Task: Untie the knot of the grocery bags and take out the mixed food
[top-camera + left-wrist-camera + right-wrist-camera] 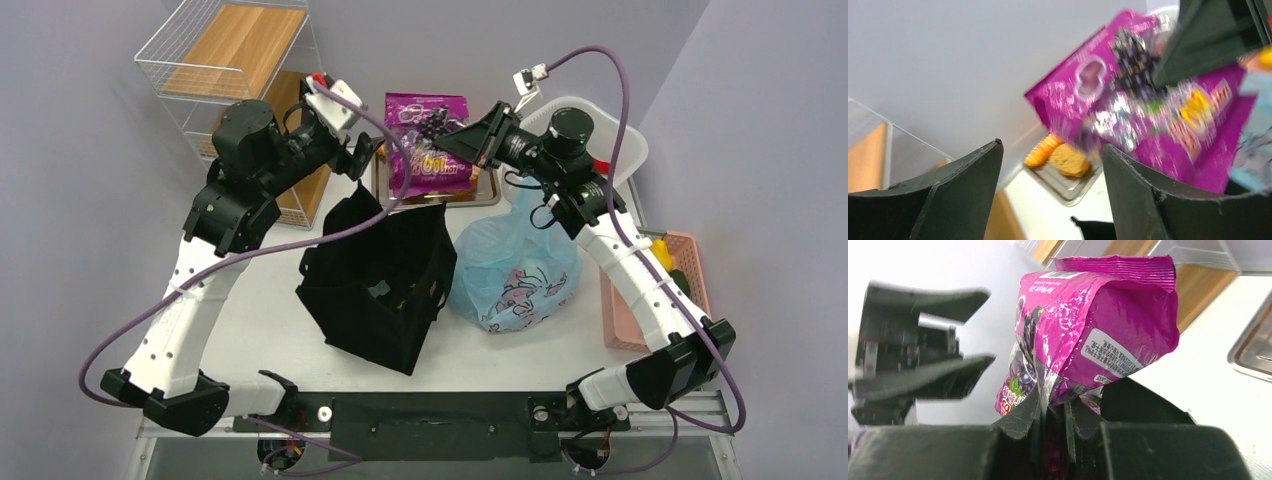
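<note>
right gripper [1050,405] pinching a glossy purple foil snack packet [1088,325] at the back of the table

its jaws are closed on the packet's right side, holding it upright over the shallow metal tray [487,195], beyond the boxy black fabric tote [375,280] and the thin pale blue plastic bag [515,265]. the left gripper [1050,170] hangs just beside the packet, jaws apart, holding nothing. the packet looks light, puffy and slick — its film crumples and could slide off smooth pads, so a flat sealed edge seems the safest hold, not the air-filled belly, where a squeeze may crush the contents.
</note>
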### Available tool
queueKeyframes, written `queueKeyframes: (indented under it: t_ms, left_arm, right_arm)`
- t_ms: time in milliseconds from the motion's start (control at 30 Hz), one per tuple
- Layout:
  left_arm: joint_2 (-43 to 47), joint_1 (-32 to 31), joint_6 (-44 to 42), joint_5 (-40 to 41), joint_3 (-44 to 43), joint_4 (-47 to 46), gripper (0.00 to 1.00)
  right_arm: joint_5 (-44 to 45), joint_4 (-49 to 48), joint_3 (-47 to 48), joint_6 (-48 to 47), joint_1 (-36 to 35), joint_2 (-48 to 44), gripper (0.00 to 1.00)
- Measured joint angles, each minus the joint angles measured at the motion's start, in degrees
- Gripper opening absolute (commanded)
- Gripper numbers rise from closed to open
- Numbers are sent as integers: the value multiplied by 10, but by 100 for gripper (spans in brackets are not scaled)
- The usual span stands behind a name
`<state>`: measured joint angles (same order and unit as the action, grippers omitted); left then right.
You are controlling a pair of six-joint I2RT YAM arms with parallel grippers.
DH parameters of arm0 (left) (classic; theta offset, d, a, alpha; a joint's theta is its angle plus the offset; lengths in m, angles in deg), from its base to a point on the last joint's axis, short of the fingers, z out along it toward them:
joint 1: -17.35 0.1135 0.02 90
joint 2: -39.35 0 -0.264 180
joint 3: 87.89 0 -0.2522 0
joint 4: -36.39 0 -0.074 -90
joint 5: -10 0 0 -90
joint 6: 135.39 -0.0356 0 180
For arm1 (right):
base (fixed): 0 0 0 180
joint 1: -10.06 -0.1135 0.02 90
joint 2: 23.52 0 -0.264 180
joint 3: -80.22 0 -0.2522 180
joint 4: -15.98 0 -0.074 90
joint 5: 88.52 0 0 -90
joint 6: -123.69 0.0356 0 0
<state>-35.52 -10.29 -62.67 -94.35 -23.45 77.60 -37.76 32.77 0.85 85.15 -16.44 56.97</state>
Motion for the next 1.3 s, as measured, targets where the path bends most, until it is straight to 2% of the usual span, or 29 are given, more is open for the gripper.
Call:
queueKeyframes:
  t_ms: [100,300,467,633,800,1000,1133,1300]
  left_arm:
    - [27,-23,-108,0,35,2,70]
    - [124,-202,-412,24,221,-7,69]
    - [102,-248,-565,82,274,-61,69]
    - [84,-265,-670,134,333,-147,69]
    - [57,-274,-736,190,365,-229,69]
    - [40,-276,-764,221,380,-317,68]
    - [69,-273,-764,203,403,-328,69]
    - [73,-269,-754,208,391,-337,69]
  right_arm:
    - [25,0,0,35,27,5,0]
    - [36,1,0,85,30,9,0]
    - [30,1,-3,99,25,9,0]
    - [27,4,-18,106,24,9,0]
    - [41,6,-26,107,29,9,0]
    - [50,7,-38,110,35,9,0]
    - [28,17,-43,116,39,9,0]
    - [7,0,-43,133,44,9,0]
